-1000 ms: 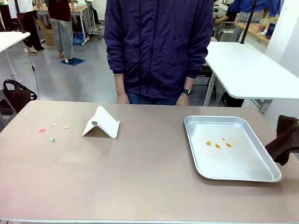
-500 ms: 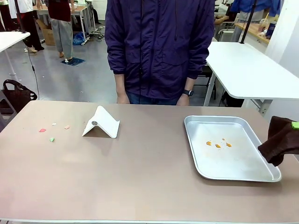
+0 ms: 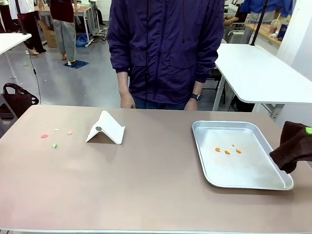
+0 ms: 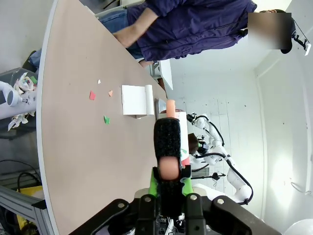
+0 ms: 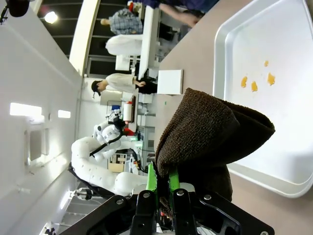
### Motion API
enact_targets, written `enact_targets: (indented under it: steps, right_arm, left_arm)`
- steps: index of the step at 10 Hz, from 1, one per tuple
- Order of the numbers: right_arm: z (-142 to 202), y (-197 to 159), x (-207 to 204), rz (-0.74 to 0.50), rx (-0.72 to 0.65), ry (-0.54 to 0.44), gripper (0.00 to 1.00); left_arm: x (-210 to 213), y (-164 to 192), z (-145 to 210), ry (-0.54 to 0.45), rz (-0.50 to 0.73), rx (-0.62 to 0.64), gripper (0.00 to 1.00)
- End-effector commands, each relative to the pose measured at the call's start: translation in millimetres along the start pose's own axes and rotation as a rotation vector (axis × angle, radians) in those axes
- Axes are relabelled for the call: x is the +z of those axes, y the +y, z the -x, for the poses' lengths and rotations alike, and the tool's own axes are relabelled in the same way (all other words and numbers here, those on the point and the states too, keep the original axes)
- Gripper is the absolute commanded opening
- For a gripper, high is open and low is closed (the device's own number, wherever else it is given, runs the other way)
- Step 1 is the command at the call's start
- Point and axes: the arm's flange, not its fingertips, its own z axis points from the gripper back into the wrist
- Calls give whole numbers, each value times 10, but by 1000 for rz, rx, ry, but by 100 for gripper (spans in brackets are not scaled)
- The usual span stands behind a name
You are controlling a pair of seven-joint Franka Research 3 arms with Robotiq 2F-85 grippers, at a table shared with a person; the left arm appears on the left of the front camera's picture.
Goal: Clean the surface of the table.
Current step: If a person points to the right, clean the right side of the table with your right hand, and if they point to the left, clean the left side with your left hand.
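Your right gripper (image 5: 162, 183) is clenched on the brown cloth (image 3: 292, 151) just right of the tray (image 3: 199, 146); your left gripper (image 4: 168, 188) clamps a black tool (image 4: 167, 139). The table (image 3: 146, 185) under the tray carries scraps (image 3: 54, 145) well to the tray's left — wipe flat, with light pressure.

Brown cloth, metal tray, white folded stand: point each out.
brown cloth (image 3: 292, 147), front view, middle of the bunched fold.
metal tray (image 3: 251, 170), front view, bare floor near its front rim.
white folded stand (image 3: 112, 127), front view, its sloping right face.
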Motion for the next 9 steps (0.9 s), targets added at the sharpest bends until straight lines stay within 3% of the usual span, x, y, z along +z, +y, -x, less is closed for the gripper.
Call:
enact_targets:
  steps: [1, 9]
  right_arm:
    - [19, 72, 29, 0, -5, 8, 0]
    - [19, 72, 29, 0, -5, 8, 0]
  left_arm:
    - [24, -33, 17, 13, 18, -7, 9]
    - [24, -33, 17, 13, 18, -7, 9]
